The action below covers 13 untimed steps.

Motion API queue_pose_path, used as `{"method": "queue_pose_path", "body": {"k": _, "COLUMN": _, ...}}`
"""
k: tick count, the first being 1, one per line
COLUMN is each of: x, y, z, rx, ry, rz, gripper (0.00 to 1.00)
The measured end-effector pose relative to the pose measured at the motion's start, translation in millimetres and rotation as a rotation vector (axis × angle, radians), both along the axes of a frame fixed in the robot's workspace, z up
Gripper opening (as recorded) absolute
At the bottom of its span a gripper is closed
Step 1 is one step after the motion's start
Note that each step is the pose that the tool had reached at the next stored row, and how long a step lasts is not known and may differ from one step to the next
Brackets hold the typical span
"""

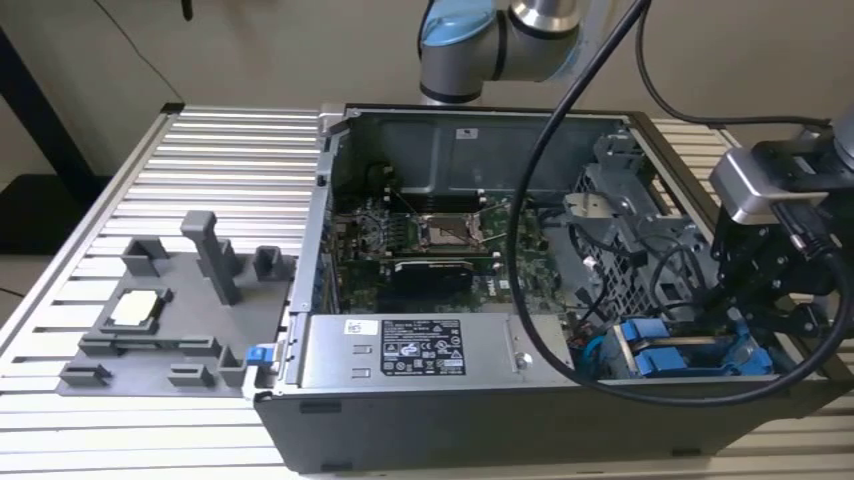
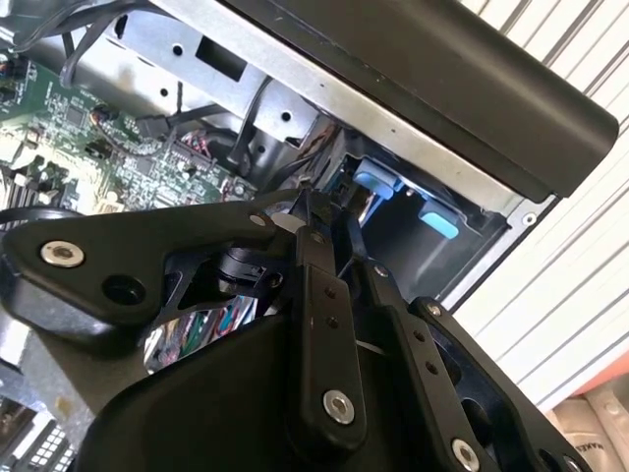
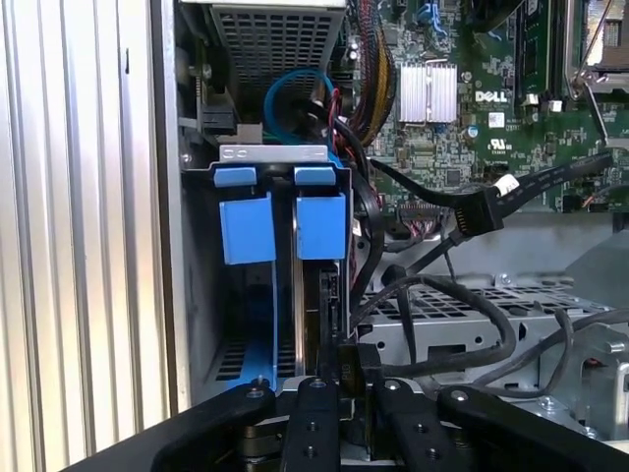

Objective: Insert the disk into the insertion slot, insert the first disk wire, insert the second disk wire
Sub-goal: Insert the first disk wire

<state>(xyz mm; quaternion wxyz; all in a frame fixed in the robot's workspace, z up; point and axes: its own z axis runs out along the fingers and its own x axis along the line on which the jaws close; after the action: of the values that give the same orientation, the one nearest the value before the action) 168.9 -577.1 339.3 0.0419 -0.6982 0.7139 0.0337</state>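
We judge step one done: disk (image 3: 321,295) standing in the insertion slot (image 3: 285,154), claw clamped on a disk wire's connector; seating calls for a straight push

Blue disk carriers (image 3: 246,231): two, side by side, just ahead of the end effector (image 3: 341,374). Computer case (image 1: 441,440): one. Power supply (image 1: 414,350): one. Finned heatsink (image 3: 428,93): one. Grey fixture tray (image 1: 180,320) on desk (image 1: 227,160): one.

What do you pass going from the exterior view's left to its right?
Grey parts tray → silver power supply box → two blue-framed drives in the case's corner.
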Motion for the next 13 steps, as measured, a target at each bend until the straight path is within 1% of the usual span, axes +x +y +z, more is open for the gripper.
{"method": "queue_pose_path", "body": {"k": 7, "x": 0.6, "y": -2.1, "z": -0.9, "rx": 0.0109, "ry": 0.0, "rz": 0.0, "gripper": 0.19}}
{"method": "queue_pose_path", "body": {"k": 11, "x": 0.7, "y": -2.3, "z": -0.5, "rx": 0.0239, "ry": 0.0001, "rz": 0.0, "gripper": 0.19}}
{"method": "queue_pose_path", "body": {"k": 13, "x": 0.7, "y": -2.7, "z": -0.4, "rx": 0.0282, "ry": 0.0002, "rz": 0.0, "gripper": 0.19}}
